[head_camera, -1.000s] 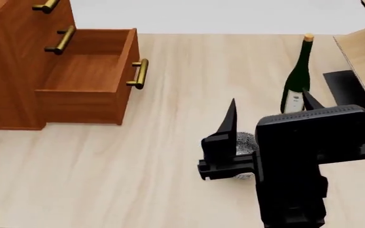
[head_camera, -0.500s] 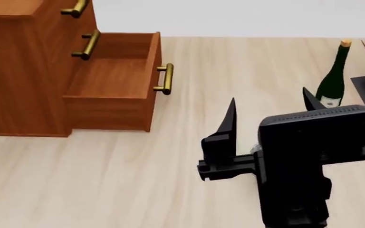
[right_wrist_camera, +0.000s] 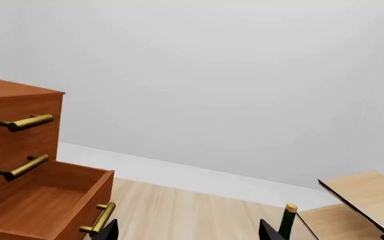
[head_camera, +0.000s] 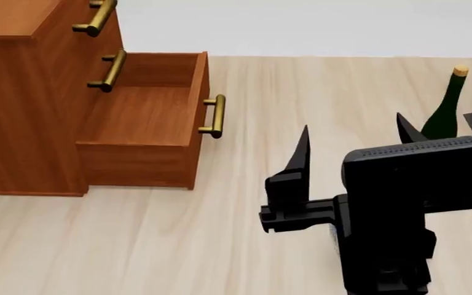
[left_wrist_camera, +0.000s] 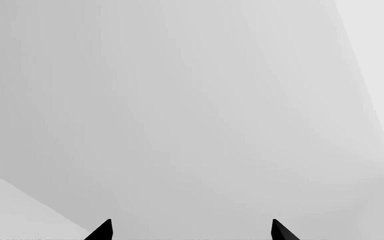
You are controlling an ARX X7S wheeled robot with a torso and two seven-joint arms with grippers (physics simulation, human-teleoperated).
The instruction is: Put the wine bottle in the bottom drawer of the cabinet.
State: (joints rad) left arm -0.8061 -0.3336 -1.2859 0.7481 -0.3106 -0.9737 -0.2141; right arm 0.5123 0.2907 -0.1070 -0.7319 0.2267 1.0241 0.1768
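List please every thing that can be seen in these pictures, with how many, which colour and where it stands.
cabinet: one, reddish-brown wood, on the table at head view's left.
bottom drawer: one, reddish-brown, pulled open, nothing seen inside.
brass handles: three, one per drawer front.
wine bottle: one, dark green with tan cork, upright at head view's far right, partly behind the right arm.
pale wooden rack: one, beside the bottle.
tabletop: light wood.
right gripper: black, open, holding nothing.
left gripper: only two black fingertips seen, apart, facing grey wall.
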